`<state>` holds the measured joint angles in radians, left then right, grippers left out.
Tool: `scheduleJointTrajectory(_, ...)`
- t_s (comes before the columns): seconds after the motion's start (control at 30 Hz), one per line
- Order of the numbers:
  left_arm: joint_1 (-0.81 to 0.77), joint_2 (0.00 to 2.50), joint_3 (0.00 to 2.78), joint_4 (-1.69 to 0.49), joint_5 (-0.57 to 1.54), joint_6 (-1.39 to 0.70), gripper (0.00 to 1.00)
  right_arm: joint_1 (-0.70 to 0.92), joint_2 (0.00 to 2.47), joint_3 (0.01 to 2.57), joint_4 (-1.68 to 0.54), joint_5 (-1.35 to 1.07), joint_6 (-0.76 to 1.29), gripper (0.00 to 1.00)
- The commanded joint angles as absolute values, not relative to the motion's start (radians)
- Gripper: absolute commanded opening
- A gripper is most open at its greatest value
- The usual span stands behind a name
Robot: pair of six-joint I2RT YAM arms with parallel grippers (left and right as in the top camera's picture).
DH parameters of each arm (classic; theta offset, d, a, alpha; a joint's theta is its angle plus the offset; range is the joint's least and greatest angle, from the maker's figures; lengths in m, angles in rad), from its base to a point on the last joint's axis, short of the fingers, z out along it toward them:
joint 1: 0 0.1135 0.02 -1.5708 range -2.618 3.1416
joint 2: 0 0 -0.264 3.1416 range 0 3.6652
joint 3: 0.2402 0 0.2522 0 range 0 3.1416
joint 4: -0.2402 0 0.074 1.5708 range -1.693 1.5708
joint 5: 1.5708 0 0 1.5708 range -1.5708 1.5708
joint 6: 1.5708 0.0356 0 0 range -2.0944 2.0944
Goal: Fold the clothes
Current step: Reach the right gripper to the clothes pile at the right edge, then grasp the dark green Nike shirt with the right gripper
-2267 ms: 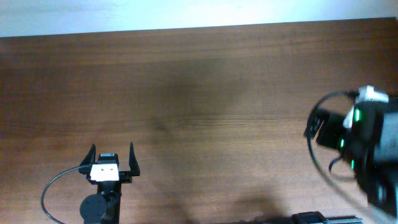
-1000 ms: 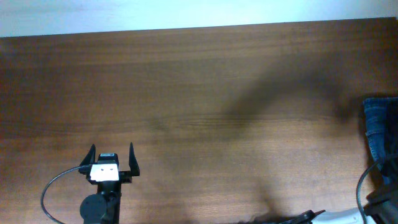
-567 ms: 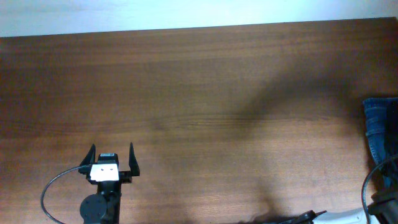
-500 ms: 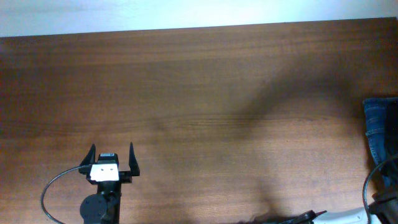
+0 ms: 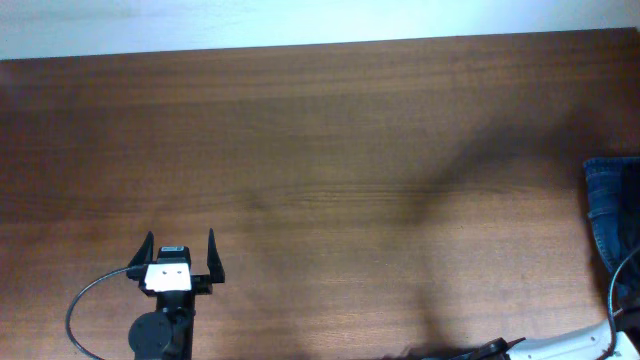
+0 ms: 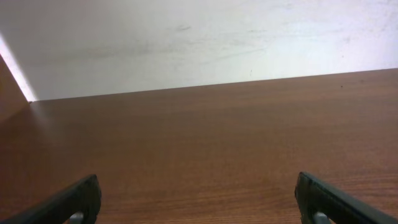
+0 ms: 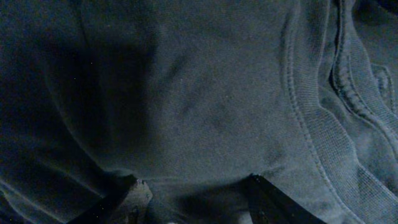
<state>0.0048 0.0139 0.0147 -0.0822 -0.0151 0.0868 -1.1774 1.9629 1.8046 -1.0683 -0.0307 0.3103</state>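
The clothes (image 7: 205,93) fill the right wrist view as dark soft fabric, with a ribbed collar seam (image 7: 311,137) running down the right side. My right gripper (image 7: 199,193) presses down into this fabric, its jaws partly apart and a low ridge of cloth between them. The overhead view shows the clothes at its right edge but not the right gripper, only a pale arm link (image 5: 560,345) at the bottom right. My left gripper (image 5: 180,248) is held above the left of the table, wide open and holding nothing, its fingers (image 6: 74,202) at the frame corners.
A blue denim garment (image 5: 610,205) lies at the table's right edge. The brown wooden table (image 5: 320,150) runs back to a white wall (image 6: 199,43). A black cable (image 5: 85,310) loops beside the left arm's base.
The right arm has swung out of the overhead view past the right edge, uncovering the denim garment. Its shadow on the table has drifted right. The left arm has stayed still.
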Motion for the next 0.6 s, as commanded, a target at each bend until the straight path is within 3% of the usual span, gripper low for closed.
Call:
scheduleJointTrajectory(0.0,0.004,0.006,0.009,-0.083,-0.022,0.1,0.99,-1.17,1.989,1.822,-1.065,-0.061,0.303,0.57)
scheduleJointTrajectory(0.17,0.004,0.006,0.009,-0.083,-0.022,0.1,0.99,-1.17,1.989,1.822,-1.07,-0.08,0.303,0.67)
scheduleJointTrajectory(0.23,0.004,0.006,0.009,-0.083,-0.022,0.1,0.99,-1.17,1.989,1.822,-1.074,-0.081,0.303,0.93)
scheduleJointTrajectory(0.27,0.004,0.006,0.009,-0.083,-0.022,0.1,0.99,-1.17,1.989,1.822,-1.074,-0.084,0.303,0.99)
scheduleJointTrajectory(0.43,0.004,0.006,0.009,-0.083,-0.022,0.1,1.0,-1.17,1.989,1.822,-1.074,-0.102,0.303,0.99)
scheduleJointTrajectory(0.5,0.004,0.006,0.009,-0.083,-0.022,0.1,0.99,-1.17,1.989,1.822,-1.074,-0.102,0.303,0.84)
scheduleJointTrajectory(0.57,0.004,0.006,0.009,-0.083,-0.022,0.1,0.99,-1.17,1.989,1.822,-1.074,-0.102,0.303,0.55)
